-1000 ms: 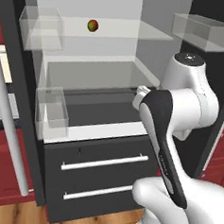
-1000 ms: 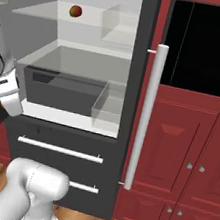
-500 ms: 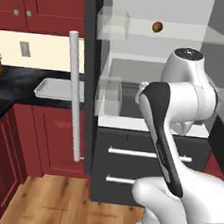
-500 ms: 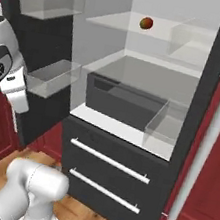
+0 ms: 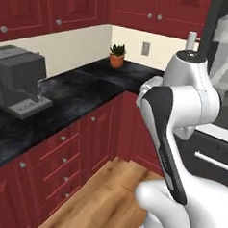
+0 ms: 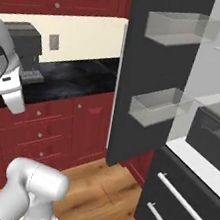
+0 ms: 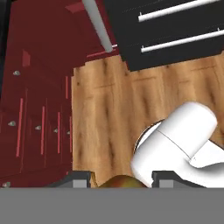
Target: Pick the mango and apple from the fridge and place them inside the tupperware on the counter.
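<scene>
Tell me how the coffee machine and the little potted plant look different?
The coffee machine is grey, boxy and big; the potted plant is small, with green leaves in an orange pot. The machine stands near us on the counter; the plant sits far back in the corner. Both stand upright on that black counter.

counter (image 5: pixel 83 92): we see black marbled stone, polished, faint sheen
cabinets (image 5: pixel 60 151): dark-red panelled wood look, satin; small round metal knobs
floor (image 7: pixel 109 109): we read it as wood planks, warm brown, visible grain, matt
fridge (image 6: pixel 136 86): matt black body, white smooth interior
door bins (image 6: pixel 179 27): clear plastic, glossy
fridge drawers (image 6: pixel 180 215): dark fronts, we note silver metal bar handles
coffee machine (image 5: pixel 17 80): grey, matt plastic look
plant pot (image 5: pixel 116 61): terracotta-like, matt
mango (image 7: pixel 120 182): smooth skin, red and yellow, only a sliver shows between the finger tips
</scene>
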You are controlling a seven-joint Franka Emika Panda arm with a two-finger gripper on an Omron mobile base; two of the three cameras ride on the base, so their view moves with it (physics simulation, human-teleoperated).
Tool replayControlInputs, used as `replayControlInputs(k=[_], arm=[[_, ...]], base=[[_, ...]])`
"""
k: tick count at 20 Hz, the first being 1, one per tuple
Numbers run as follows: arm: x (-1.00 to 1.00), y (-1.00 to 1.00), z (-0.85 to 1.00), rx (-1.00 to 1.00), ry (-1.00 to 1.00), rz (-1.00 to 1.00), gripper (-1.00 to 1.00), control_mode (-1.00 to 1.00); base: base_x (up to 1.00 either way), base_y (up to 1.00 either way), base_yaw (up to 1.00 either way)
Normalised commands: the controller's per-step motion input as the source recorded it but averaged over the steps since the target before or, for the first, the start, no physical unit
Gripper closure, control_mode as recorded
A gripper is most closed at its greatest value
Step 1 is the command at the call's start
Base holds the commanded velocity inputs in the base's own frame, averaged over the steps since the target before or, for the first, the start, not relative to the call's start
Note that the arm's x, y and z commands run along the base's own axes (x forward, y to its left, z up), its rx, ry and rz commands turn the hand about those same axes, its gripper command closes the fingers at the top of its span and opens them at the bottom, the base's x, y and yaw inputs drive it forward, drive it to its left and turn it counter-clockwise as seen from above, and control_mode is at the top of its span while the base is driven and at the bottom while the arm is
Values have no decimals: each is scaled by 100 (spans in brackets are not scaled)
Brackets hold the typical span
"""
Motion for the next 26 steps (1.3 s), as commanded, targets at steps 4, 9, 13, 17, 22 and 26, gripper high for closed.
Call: replayControlInputs(k=[4, 9, 13, 17, 22, 26], arm=[[0, 0, 0, 0, 0, 0, 100, 100], [0, 0, 0, 0, 0, 0, 100, 100], [0, 0, 0, 0, 0, 0, 100, 100], [0, 0, 0, 0, 0, 0, 100, 100], [0, 0, 0, 0, 0, 0, 100, 100], [0, 0, 0, 0, 0, 0, 100, 100]], base=[[74, 47, -3], [74, 41, -51], [83, 21, -88], [99, 18, -78], [100, 33, -74], [100, 67, -37]])
